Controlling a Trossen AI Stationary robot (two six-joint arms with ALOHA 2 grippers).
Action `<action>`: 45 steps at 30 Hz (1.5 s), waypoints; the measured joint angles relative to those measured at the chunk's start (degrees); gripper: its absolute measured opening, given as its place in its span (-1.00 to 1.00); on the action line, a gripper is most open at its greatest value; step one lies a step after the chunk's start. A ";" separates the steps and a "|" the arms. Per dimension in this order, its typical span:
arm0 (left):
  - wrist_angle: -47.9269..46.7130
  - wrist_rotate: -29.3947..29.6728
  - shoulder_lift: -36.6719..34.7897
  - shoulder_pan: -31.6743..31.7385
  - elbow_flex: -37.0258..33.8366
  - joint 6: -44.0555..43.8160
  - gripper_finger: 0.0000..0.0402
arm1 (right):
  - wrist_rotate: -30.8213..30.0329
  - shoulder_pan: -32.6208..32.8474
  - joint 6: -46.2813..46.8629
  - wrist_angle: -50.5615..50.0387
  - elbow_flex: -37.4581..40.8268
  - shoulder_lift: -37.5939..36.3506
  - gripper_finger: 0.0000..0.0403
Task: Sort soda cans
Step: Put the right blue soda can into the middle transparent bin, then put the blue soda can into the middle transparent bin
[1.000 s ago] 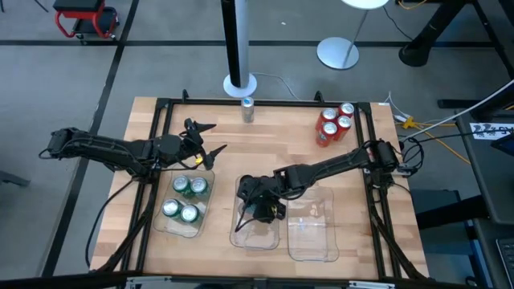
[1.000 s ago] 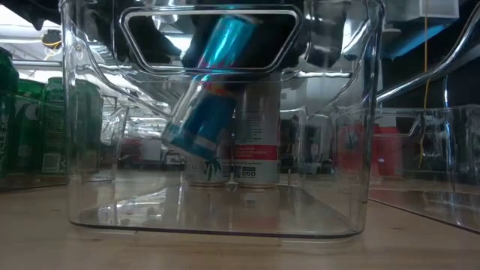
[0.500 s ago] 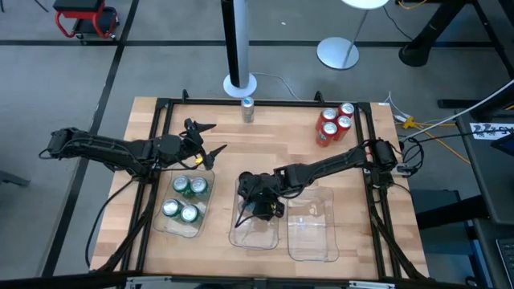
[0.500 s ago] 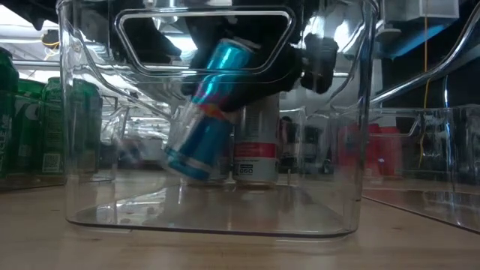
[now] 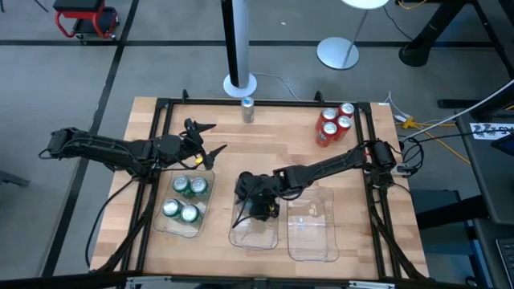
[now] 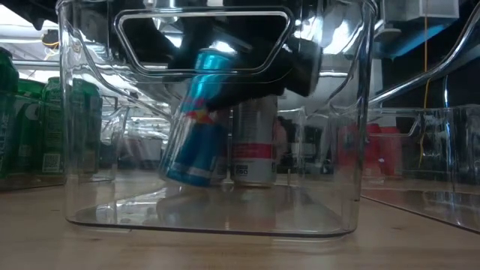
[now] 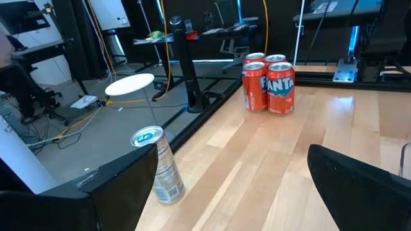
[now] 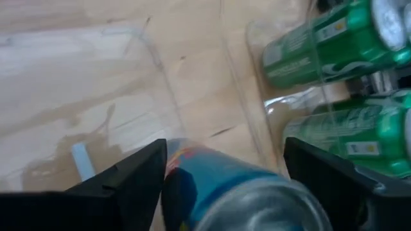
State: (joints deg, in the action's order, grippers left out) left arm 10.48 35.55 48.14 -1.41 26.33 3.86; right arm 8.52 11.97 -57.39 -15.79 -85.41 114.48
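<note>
Right gripper (image 5: 259,210) is inside the middle tray (image 5: 255,238), fingers spread either side of a tilted blue can (image 6: 196,120); whether they grip it cannot be told. Left gripper (image 5: 210,138) hangs wide open, empty, near the table's (image 5: 281,136) left edge. Four green cans (image 5: 185,198) fill the left tray; red cans (image 5: 333,122) stand at the far right corner.

Blue-silver can (image 6: 199,120) top visible between right gripper's fingers. Contact with its fingers (image 8: 125,183) unclear. Green cans (image 8: 334,38) cut off by frame edge.

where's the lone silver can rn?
High view: silver can stands at the table's far edge, centre, by the white pole base, left of the red cans.
</note>
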 joint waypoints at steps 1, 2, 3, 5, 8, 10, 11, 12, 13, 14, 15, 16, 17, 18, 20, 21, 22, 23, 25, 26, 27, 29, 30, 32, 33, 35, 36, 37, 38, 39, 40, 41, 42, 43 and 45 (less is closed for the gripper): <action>0.00 0.02 0.00 0.02 0.00 0.00 0.93 | -0.01 0.00 0.00 0.42 -0.02 0.00 0.56; 0.02 0.02 0.00 0.00 0.00 0.00 0.93 | -0.03 0.00 0.00 0.70 -0.02 0.00 0.56; 0.00 0.00 0.00 0.02 0.00 -0.02 0.93 | -0.08 0.00 0.00 0.95 -0.02 0.00 0.56; 0.00 0.01 0.01 0.02 0.00 -0.01 0.93 | -0.50 0.00 -0.04 2.07 -0.02 0.00 0.55; 0.00 0.01 0.00 0.01 0.00 -0.02 0.93 | -0.57 -0.02 -0.26 3.29 -0.02 0.00 0.54; 0.00 0.00 0.00 0.00 0.00 -0.02 0.93 | -0.60 0.00 -0.28 3.27 -0.02 0.00 0.54; 0.00 0.02 0.00 0.02 0.00 -0.02 0.93 | -0.61 -0.01 -0.28 3.27 -0.02 0.00 0.54; 0.00 0.02 0.00 0.02 0.00 -0.02 0.93 | -0.96 -0.02 -0.28 3.27 -0.02 0.00 0.54; -0.02 0.01 0.01 0.02 0.00 -0.02 0.93 | -1.42 0.00 -0.30 3.27 -0.02 0.00 0.54; 0.00 0.02 0.00 0.00 0.00 -0.02 0.93 | -1.96 0.00 -0.33 3.23 -0.02 0.00 0.54; 0.00 0.00 0.00 0.00 0.00 -0.02 0.93 | -2.33 0.00 -0.35 3.19 -0.02 0.00 0.54; 0.00 0.01 0.00 0.00 0.00 -0.02 0.93 | -2.50 0.00 -0.37 3.19 -0.02 0.00 0.54; 0.00 0.01 0.00 0.02 0.00 -0.02 0.93 | -2.52 0.00 -0.37 3.19 -0.02 0.00 0.54; -0.01 0.01 0.00 0.01 0.00 -0.02 0.93 | -2.48 0.00 -0.42 3.14 -0.02 -0.01 0.54; -0.02 0.02 0.00 0.00 0.00 -0.02 0.93 | -2.12 0.00 -0.92 2.52 -0.02 -0.35 0.54; 0.00 0.00 0.00 0.02 0.00 -0.02 0.93 | -1.89 0.00 -1.16 2.39 -0.02 -0.57 0.54; 0.00 0.02 0.00 0.02 0.00 -0.02 0.93 | -1.89 0.00 -1.17 2.03 -0.09 -0.90 0.54; -0.07 0.02 0.00 0.02 0.00 -0.02 0.93 | -1.87 0.00 -1.22 1.59 -0.38 -1.10 0.54; -0.02 0.00 0.00 0.01 0.00 -0.02 0.93 | -1.87 0.00 -1.34 1.41 -1.54 -1.38 0.54; -0.15 0.01 0.02 0.00 0.00 -0.02 0.93 | -1.86 0.00 -1.54 0.76 -1.98 -1.58 0.54; -0.05 0.02 0.00 0.02 0.00 -0.02 0.93 | -1.84 0.00 -1.59 0.51 -2.54 -1.62 0.54; -0.20 0.00 0.02 0.01 0.00 -0.04 0.93 | -1.83 -0.02 -1.84 0.41 -2.89 -1.62 0.54; -0.15 0.02 0.01 0.02 0.00 -0.04 0.93 | -1.85 -0.02 -1.93 0.22 -2.89 -1.62 0.54; -0.41 0.02 0.02 0.00 0.00 -0.04 0.93 | -2.53 -0.07 -2.01 0.11 -2.89 -1.62 0.54; -0.47 0.02 0.00 0.02 0.00 -0.05 0.93 | -3.05 -0.07 -2.01 0.17 -2.89 -1.62 0.54; -0.53 0.01 0.01 0.01 0.00 -0.05 0.93 | -3.57 -0.09 -2.26 0.86 -2.89 -1.62 0.54; -0.60 0.01 0.01 0.00 0.00 -0.04 0.93 | -3.66 -0.09 -2.67 1.34 -2.89 -1.62 0.54; -0.61 0.00 0.00 0.02 0.00 -0.04 0.93 | -3.83 -0.09 -2.86 1.69 -2.89 -1.63 0.54; -0.61 0.01 0.01 0.01 0.00 -0.05 0.93 | -3.85 -0.05 -2.91 1.88 -2.89 -1.75 0.54; -0.66 0.01 0.00 0.02 0.00 -0.04 0.93 | -3.83 -0.04 -2.93 1.94 -2.89 -1.95 0.54; -0.66 0.01 0.00 0.02 0.00 -0.05 0.93 | -3.81 -0.02 -2.93 1.87 -2.87 -2.29 0.54; -0.73 0.01 0.00 0.02 0.00 -0.04 0.93 | -3.69 -0.02 -2.94 1.73 -2.86 -2.74 0.54; -0.87 0.00 0.02 0.00 0.00 -0.05 0.93 | -3.39 -0.02 -2.95 1.57 -2.86 -3.31 0.54; -0.94 0.02 0.01 0.01 0.00 -0.05 0.93 | -3.18 -0.02 -2.99 0.96 -2.86 -3.99 0.54; -0.92 0.01 0.01 0.01 0.00 -0.04 0.93 | -3.16 -0.02 -3.05 0.06 -2.86 -5.32 0.54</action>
State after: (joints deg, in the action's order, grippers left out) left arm 9.56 35.56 48.15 -1.40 26.33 3.81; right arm 5.36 11.94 -60.43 -15.72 -88.27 109.15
